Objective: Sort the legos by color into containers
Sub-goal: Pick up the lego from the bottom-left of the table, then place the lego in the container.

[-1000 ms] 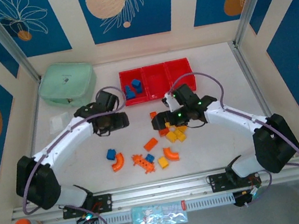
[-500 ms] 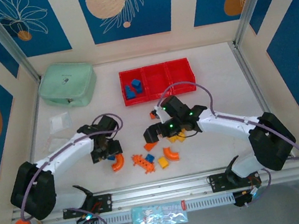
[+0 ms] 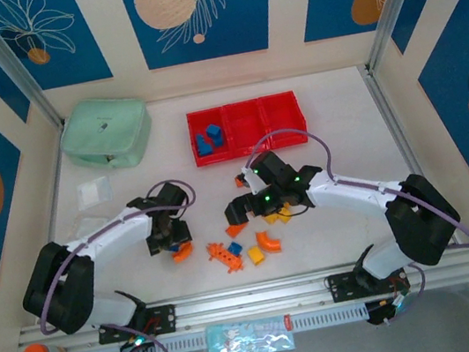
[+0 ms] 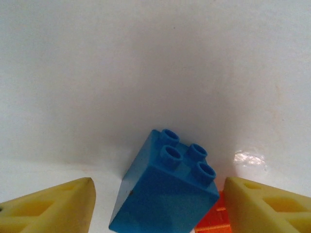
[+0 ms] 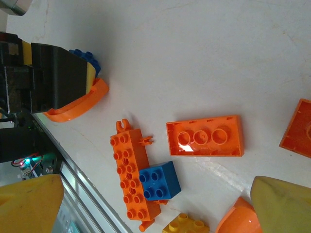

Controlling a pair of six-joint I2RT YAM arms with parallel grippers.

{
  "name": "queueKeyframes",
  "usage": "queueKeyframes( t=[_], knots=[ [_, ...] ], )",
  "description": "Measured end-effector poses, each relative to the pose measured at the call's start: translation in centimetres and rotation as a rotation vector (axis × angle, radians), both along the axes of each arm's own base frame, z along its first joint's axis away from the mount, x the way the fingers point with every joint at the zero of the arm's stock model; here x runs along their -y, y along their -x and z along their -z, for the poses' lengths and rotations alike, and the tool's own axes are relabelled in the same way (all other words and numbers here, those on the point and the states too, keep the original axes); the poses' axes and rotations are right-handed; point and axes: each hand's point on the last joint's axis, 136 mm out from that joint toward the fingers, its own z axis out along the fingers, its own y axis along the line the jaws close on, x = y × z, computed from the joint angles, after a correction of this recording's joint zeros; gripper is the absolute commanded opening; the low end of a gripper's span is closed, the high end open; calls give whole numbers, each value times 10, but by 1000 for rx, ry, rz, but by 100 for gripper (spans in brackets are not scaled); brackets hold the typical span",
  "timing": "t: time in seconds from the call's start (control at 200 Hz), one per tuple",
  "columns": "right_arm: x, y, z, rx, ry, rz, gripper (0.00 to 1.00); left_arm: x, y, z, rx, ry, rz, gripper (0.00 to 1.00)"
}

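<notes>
Blue brick [image 4: 165, 194] on white table [image 3: 342, 123], on its side, one corner aimed 12 o'clock, btwn L claw [image 3: 169, 238] fingers. Jaws part-open, gaps both sides, nothing gripped. Orange arch [image 3: 182, 254] just beside, at its 5 o'clock. R claw [image 3: 256, 208] wide open, empty, above orange plate [image 5: 204, 136], long axis 3–9. Red tray [image 3: 246, 126] at table's 12 o'clock. Blue/cream wall panels [image 3: 200, 12] around.

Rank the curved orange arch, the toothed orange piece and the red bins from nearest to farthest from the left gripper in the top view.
1. Curved orange arch, beside the left gripper.
2. Toothed orange piece, to its right.
3. Red bins, at the far side.
</notes>
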Motion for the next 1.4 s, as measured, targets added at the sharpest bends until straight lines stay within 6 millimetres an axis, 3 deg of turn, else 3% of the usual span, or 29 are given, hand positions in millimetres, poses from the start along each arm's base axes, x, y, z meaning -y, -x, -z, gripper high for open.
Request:
queueKeyframes(
  t=[0.28, 0.48, 0.78, 0.9, 1.1, 1.4],
  knots=[
    [-3, -3, 1, -5, 6, 1, 99, -6, 1, 6, -1, -6, -21, 54],
    [-5, -6, 3, -9, 11, 2, 99, -9, 6, 13, -9, -12, -26, 52],
    [-5, -6, 4, -10, 14, 2, 99, -8, 4, 13, -6, -2, -25, 33],
    [-3, -7, 3, -8, 19, 0, 99, -8, 3, 10, -1, -5, -13, 30],
    [7, -16, -8, 19, 16, 32, 99, 1, -13, -19, 63, 24, 2, 28],
    [40, -46, -22, 58, 11, 140, 99, 40, -67, -97, 249, 125, 67, 26]
  ],
)
